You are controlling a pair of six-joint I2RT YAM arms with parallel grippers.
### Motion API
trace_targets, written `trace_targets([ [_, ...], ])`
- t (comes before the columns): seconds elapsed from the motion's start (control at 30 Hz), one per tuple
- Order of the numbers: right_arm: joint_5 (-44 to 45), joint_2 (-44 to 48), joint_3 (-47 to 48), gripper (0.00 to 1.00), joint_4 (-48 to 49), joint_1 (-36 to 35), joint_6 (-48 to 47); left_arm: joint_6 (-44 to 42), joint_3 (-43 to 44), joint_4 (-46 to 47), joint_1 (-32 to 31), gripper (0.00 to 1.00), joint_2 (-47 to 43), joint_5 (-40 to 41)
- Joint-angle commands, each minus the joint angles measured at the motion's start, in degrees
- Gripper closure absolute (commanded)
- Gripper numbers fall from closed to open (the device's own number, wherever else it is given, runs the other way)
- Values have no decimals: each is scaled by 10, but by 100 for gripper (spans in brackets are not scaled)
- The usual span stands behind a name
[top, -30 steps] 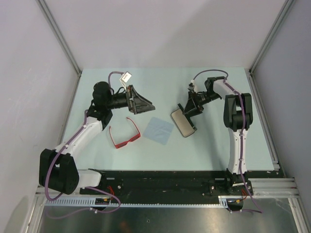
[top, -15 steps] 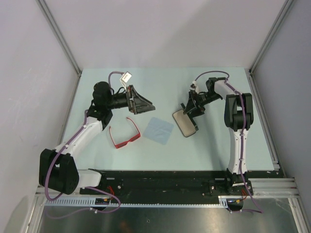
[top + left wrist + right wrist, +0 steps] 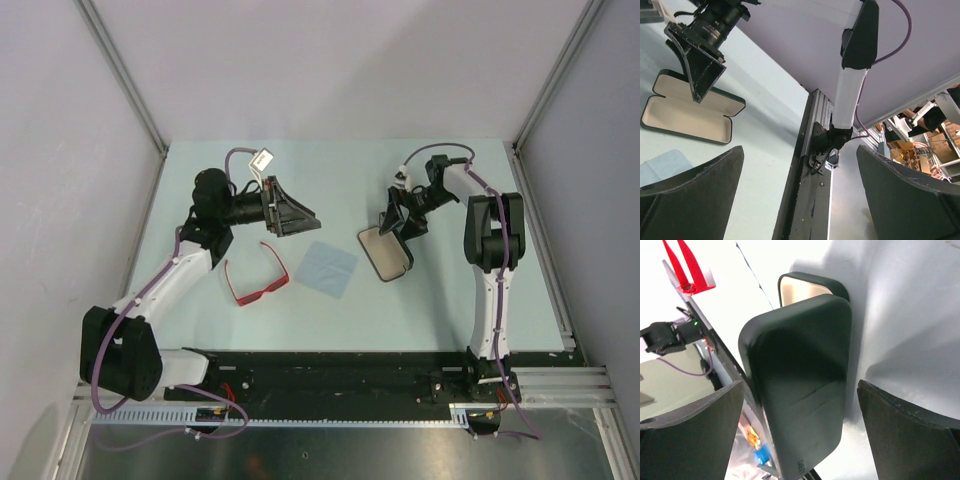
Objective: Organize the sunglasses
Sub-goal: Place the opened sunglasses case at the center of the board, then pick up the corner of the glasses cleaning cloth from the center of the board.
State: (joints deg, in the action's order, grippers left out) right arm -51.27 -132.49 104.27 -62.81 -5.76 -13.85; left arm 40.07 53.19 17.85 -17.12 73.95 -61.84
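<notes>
The red sunglasses (image 3: pixel 255 281) lie unfolded on the table at front left, and also show small as the sunglasses (image 3: pixel 686 266) in the right wrist view. My left gripper (image 3: pixel 301 217) hovers open just behind and right of them, nothing between its fingers (image 3: pixel 695 195). The black case (image 3: pixel 385 252) lies open, its cream lining (image 3: pixel 682 112) facing up. My right gripper (image 3: pixel 402 226) stands at the case's far end. Its fingers (image 3: pixel 695 430) are spread wide on either side of the raised dark lid (image 3: pixel 800 380), with a gap on the right side.
A pale blue cloth (image 3: pixel 328 268) lies flat between the sunglasses and the case. The black rail (image 3: pixel 810 165) of the table's near edge and the right arm's base (image 3: pixel 832 140) show in the left wrist view. Grey walls enclose the table.
My right gripper's jaws have spread wider around the case lid and the case has shifted slightly to the right. The left arm has not moved.
</notes>
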Motion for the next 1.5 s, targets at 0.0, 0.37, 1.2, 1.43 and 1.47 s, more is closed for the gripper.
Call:
trace_targets([
  [0.0,81,80,12,0,30,3,55,-3,0,12,-4,0,-19,4],
  [0.37,304,171,2,0,88,-45,129,-9,-20,11,-4,0,-34,40],
  [1.2,553,203,-102,62,79,-182,115,-105,-39,-143,-4,0,-84,145],
  [1.43,623,204,-108,68,102,-202,65,-110,-41,-143,-3,0,-83,137],
  [1.47,633,205,-108,69,104,-202,59,-110,-40,-143,-3,0,-83,137],
])
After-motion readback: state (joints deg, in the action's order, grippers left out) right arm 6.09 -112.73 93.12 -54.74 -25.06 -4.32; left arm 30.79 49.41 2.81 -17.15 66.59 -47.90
